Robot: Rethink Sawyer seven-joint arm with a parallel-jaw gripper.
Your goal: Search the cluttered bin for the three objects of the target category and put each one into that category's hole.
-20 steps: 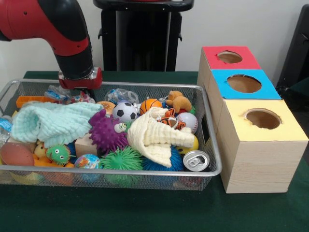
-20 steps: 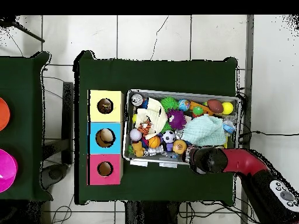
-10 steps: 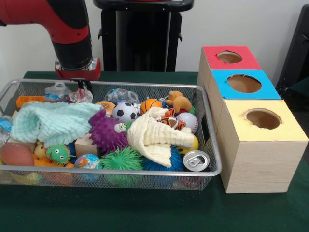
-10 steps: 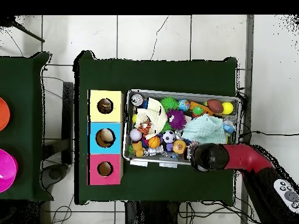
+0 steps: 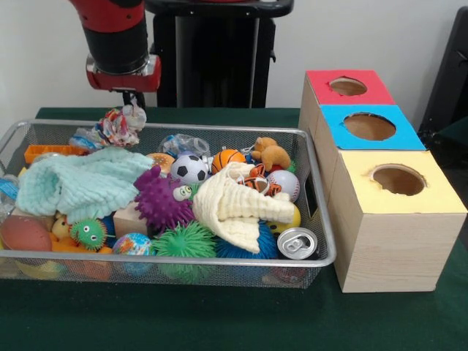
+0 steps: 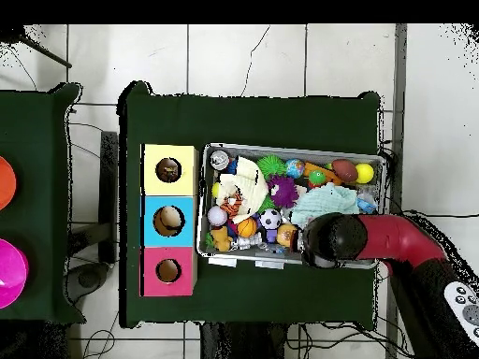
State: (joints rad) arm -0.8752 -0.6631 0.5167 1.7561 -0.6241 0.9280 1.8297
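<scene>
The pincer (image 5: 131, 99) is closed on a crumpled, multicoloured plastic bundle (image 5: 121, 124), which hangs directly beneath it, just above the far left corner of the wire bin (image 5: 322, 241). The bundle looks light, soft and floppy, likely to sag and swing; a pinch on a thick fold near its top seems safest. The red hole (image 5: 348, 86), blue hole (image 5: 370, 126) and yellow hole (image 5: 398, 179) lie side by side in a row, to the right of the bin

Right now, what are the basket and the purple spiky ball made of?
The basket looks like metal: shiny silver rim, fine see-through wire mesh walls. The purple spiky ball looks like soft matte rubber, with floppy blunt spikes, though that's a guess from looks.
</scene>
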